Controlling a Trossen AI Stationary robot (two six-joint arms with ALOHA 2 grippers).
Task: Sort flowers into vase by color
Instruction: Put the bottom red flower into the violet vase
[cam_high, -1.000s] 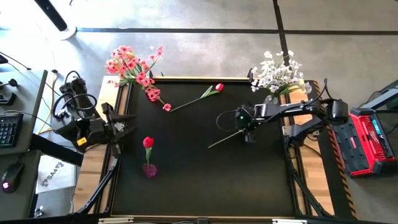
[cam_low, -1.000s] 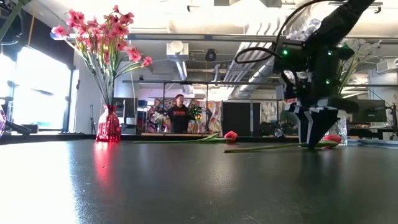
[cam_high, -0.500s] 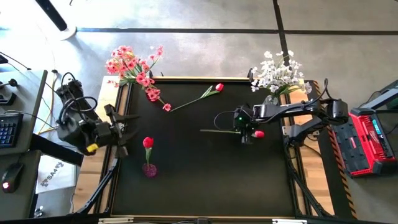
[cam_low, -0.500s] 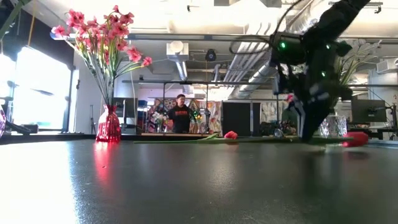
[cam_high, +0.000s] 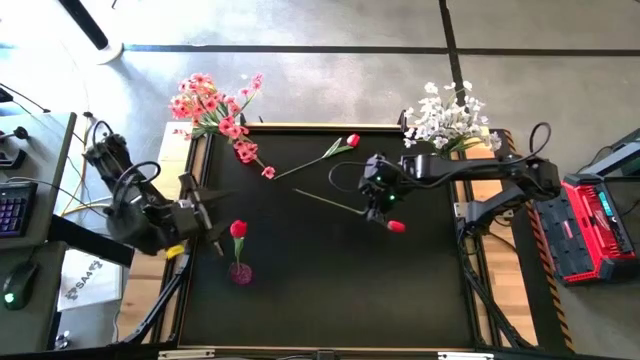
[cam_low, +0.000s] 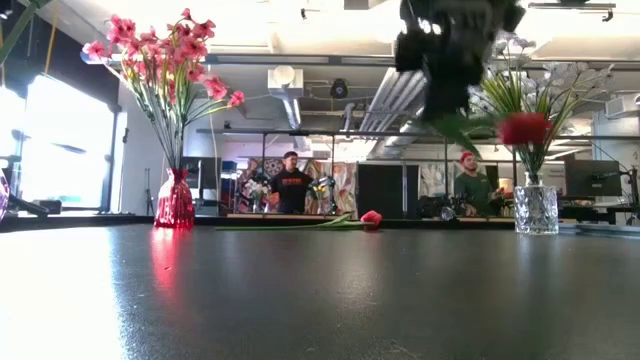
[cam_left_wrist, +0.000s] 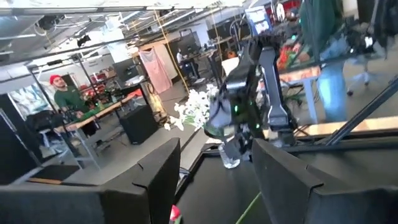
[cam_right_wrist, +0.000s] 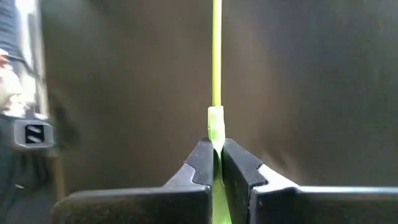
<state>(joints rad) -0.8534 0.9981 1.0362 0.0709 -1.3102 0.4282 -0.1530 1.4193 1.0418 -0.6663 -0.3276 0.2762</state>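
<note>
From above, the right gripper is clenched on the green stem of a red tulip, held over the bench's middle toward its right edge; the bud hangs just right of the fingers, the stem running out to the left. Another tulip lies near the far edge. The left gripper, fingers apart, waits by the left edge beside a tulip in a small vase.

At bench height, the held bud floats clear of the surface.

The right wrist view shows both fingers pinching the stem.
</note>
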